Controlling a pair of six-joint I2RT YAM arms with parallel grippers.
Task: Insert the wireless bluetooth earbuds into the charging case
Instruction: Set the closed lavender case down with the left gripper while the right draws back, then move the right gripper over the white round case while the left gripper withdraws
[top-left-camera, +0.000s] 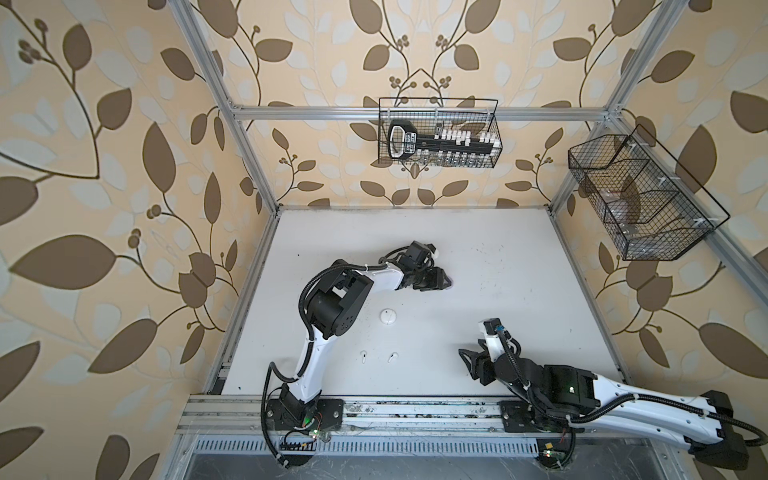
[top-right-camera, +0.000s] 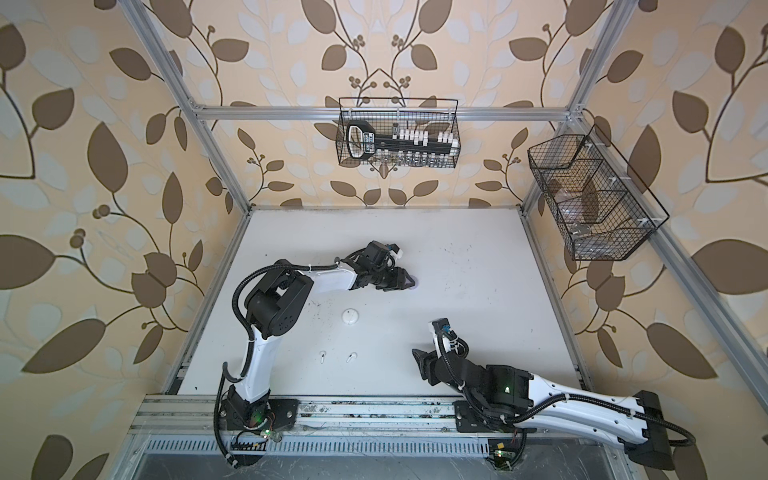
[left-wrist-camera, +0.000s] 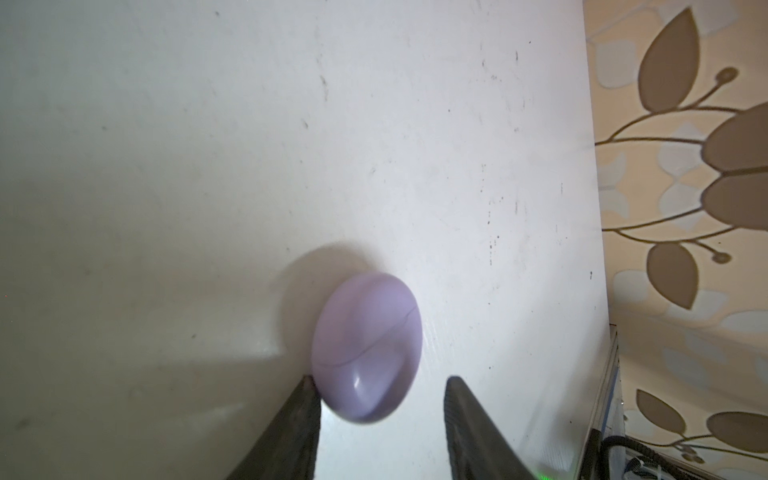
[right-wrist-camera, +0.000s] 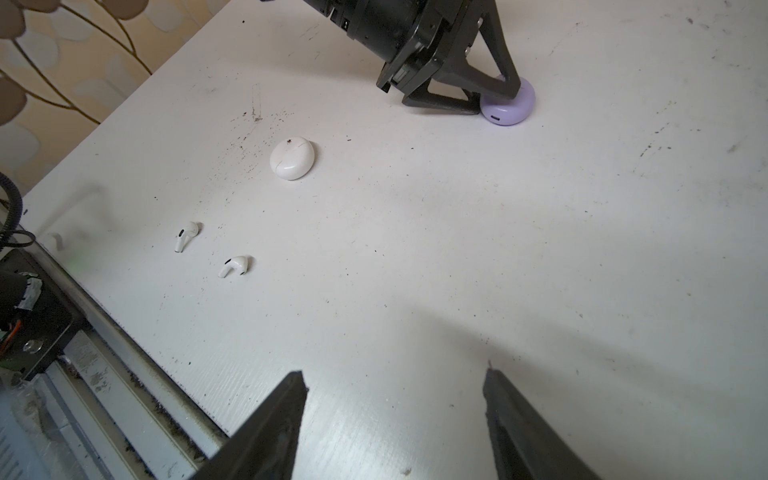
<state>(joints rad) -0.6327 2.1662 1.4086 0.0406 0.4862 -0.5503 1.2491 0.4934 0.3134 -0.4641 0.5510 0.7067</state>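
Two white earbuds (right-wrist-camera: 236, 266) lie loose on the table (right-wrist-camera: 457, 228), near each other but not touching. They are close to the front rail and well apart from both of my claws. Their white case (right-wrist-camera: 292, 158) sits shut a little farther in, so nothing can go into it yet.

My left claw (left-wrist-camera: 381, 379) is out at the lavender case (left-wrist-camera: 368, 345), low to the table, with its jaws parted around it. One finger (left-wrist-camera: 305, 403) touches the case's side, and the opposite one stands clear, with bare table showing between. I grip nothing there; I judge I am either letting the case go or lining up on it. That case is shut too, and I cannot tell whether it holds a pair of its own.

My right claw (right-wrist-camera: 395, 374) hangs wide and empty over bare table on its own side, probably to keep out of the way. Next, I reckon, the white case needs opening, with one claw steadying it.
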